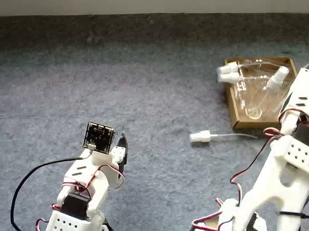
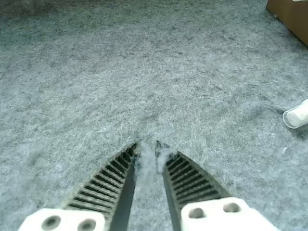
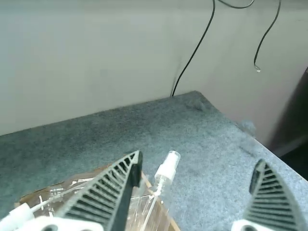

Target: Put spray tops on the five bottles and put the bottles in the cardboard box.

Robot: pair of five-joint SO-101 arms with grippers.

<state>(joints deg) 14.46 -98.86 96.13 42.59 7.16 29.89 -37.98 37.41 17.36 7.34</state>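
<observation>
The cardboard box (image 1: pixel 237 122) stands at the right of the table and holds several clear bottles (image 1: pixel 257 97) with white spray tops (image 1: pixel 228 73). One loose white spray top (image 1: pixel 201 137) with a thin tube lies on the carpet just left of the box, and its cap (image 2: pixel 295 115) appears in the left wrist view. My right gripper (image 3: pixel 198 160) hangs wide open up to the right of the box with nothing between its fingers. To its left one capped bottle (image 3: pixel 166 174) leans up out of the box. My left gripper (image 2: pixel 147 145) rests shut and empty low over the carpet at the lower left.
Grey carpet covers the table. The right arm (image 1: pixel 294 157) with its red and black wires rises along the near right side of the box. A box corner (image 2: pixel 291 17) lies far ahead of the left gripper. A wall with hanging cables (image 3: pixel 192 53) stands behind the table.
</observation>
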